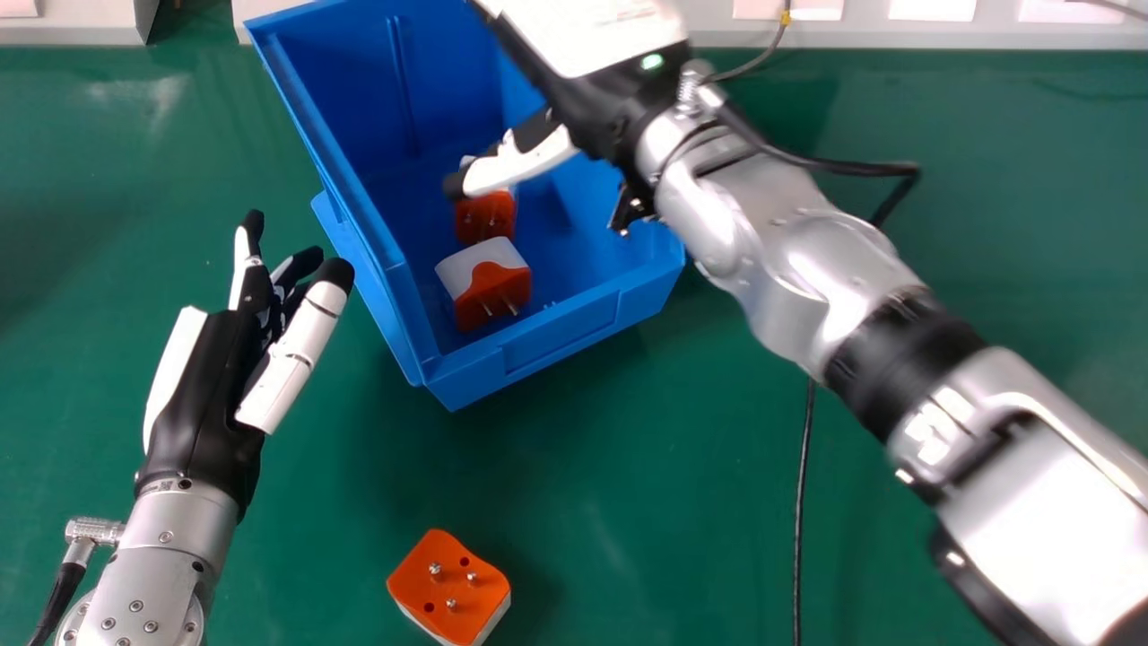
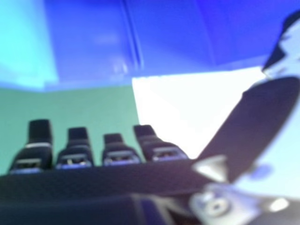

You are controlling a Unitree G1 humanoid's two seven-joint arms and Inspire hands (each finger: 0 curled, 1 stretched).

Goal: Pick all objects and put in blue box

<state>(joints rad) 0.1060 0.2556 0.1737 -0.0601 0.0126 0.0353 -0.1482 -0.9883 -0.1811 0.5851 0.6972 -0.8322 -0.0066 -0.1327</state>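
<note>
My right hand is over the far right part of the blue box, its thumb above the inside; its fingers look straight and hold nothing. In the right hand view, the right hand is open beside the blue box wall. An orange and white plug adapter lies in the box near its front wall. Behind it sits another orange adapter, partly hidden by the thumb. A third adapter lies on the table, pins up, in front of the box. My left hand is open and empty, left of the box.
The green table extends around the box. A black cable runs along it under the right forearm. Pale grey trays line the far edge.
</note>
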